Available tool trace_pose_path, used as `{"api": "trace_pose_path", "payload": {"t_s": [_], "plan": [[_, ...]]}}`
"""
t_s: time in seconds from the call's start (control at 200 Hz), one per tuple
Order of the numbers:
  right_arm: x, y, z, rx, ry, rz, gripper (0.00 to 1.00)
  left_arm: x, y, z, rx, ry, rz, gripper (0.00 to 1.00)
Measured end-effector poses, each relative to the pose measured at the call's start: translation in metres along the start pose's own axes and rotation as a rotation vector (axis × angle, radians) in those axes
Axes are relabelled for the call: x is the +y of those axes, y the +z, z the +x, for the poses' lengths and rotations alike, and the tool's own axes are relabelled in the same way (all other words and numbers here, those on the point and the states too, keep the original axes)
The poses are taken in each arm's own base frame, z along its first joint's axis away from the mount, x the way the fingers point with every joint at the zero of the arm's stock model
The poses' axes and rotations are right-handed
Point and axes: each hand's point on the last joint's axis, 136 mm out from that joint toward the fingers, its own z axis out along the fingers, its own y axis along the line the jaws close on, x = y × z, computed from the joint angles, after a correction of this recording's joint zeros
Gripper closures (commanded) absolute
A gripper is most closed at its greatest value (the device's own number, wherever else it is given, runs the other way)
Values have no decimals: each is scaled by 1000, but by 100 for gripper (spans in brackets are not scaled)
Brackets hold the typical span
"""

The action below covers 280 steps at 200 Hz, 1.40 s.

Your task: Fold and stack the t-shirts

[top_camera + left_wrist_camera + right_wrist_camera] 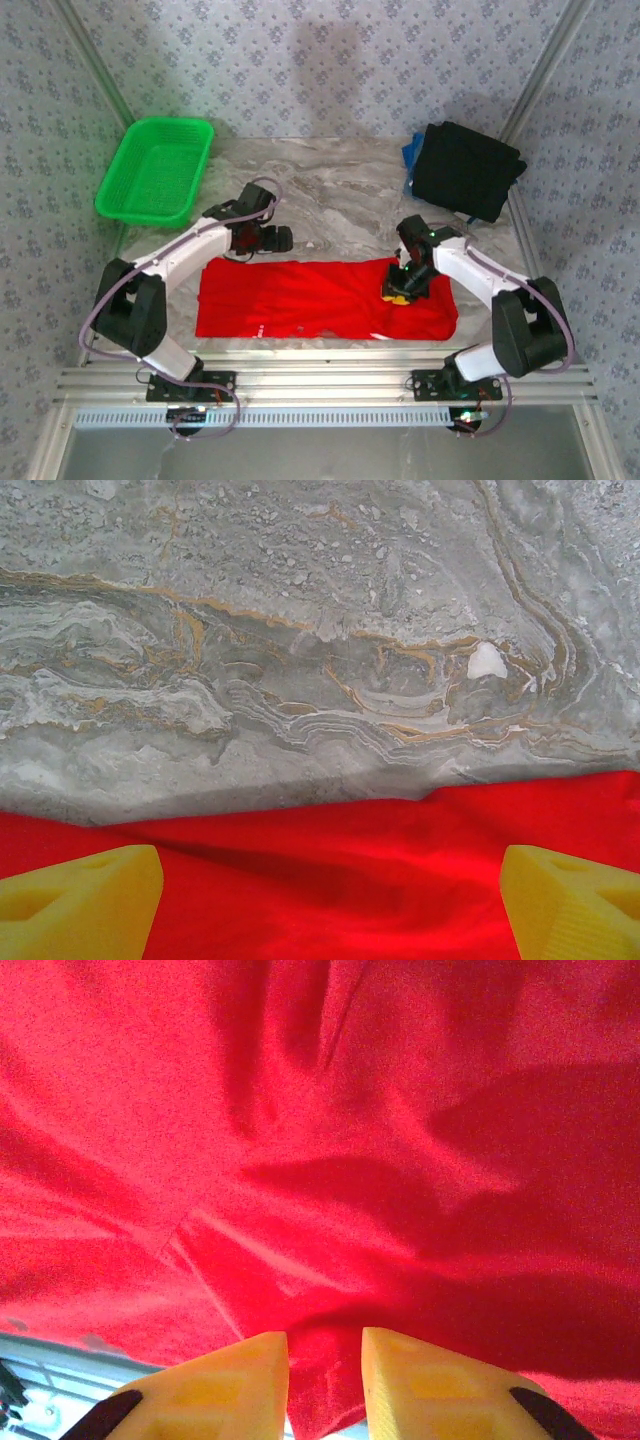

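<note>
My right gripper [325,1352] pinches a fold of the red t-shirt [300,300] near its 3 o'clock end; left gripper [330,870] spread wide over its 11 o'clock edge.

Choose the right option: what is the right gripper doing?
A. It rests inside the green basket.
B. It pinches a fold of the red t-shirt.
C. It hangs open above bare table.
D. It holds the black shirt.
B: the right gripper has its yellow fingers nearly together, with a fold of the red t-shirt caught between them.
</note>
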Motion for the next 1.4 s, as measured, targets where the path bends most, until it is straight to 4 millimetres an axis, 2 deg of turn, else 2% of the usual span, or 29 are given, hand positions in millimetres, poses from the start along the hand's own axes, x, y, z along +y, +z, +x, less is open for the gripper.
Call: {"api": "trace_pose_path", "payload": {"t_s": [0.145,0.25,0.38,0.49,0.585,0.65,0.745,0.889,0.999,1.124,1.224,1.359,1.399], "plan": [[1,25,-10,72,-17,20,78,0,2,-1,-6,0,2,13],[0,36,7,134,-49,50,79,0,3,0,-2,0,0,13],[-6,24,40,138,-86,61,79,3,4,2,4,-4,-5,13],[-26,10,71,143,-45,94,79,6,4,2,5,-9,-8,13],[-39,4,87,149,7,122,79,8,5,1,4,-15,-11,13],[-43,2,91,146,40,134,79,10,6,1,7,-19,-15,13],[-45,-5,82,111,79,141,76,12,8,2,13,-20,-20,13],[-42,-18,45,7,163,96,76,10,10,3,27,-15,-7,14],[-49,-3,20,-1,239,92,76,11,20,11,77,-17,-12,14],[-55,17,3,5,287,111,76,18,31,29,159,-43,-42,17],[-60,25,-4,11,340,132,76,33,37,45,219,-99,-89,24],[-58,24,-17,4,386,154,75,76,46,74,302,-253,-186,33],[-57,24,-25,-1,396,165,75,84,46,77,315,-295,-203,33]]}}
